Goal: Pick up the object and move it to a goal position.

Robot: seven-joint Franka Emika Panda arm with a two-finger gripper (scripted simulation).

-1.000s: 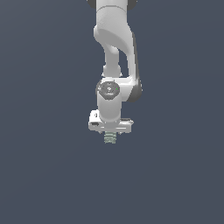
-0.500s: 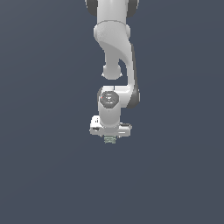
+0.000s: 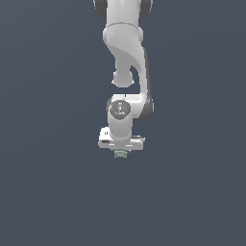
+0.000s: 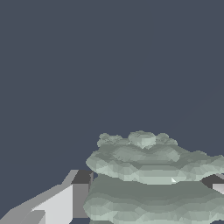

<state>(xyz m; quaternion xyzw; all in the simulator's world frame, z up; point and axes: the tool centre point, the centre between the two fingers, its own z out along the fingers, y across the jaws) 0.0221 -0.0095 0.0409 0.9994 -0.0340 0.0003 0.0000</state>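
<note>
The object [image 3: 120, 153] is a tiny pale grey-green ridged block. In the exterior view only its lower end shows, poking out under the white gripper [image 3: 120, 150]. In the wrist view the object [image 4: 151, 179] fills the space between the two fingers, its stacked ridges plain to see. One finger [image 4: 65, 199] presses on one side and the other fingertip [image 4: 216, 183] shows at the opposite side. The gripper is shut on the object, which still rests on the dark surface, with the arm reaching down from above.
The dark blue-grey ground [image 3: 53, 192] spreads all around with nothing else on it. The white arm [image 3: 125, 48] rises from the gripper to the top of the exterior view.
The gripper has moved a little lower in the exterior view over the object, which has stayed in place. Less of the object shows under the gripper now.
</note>
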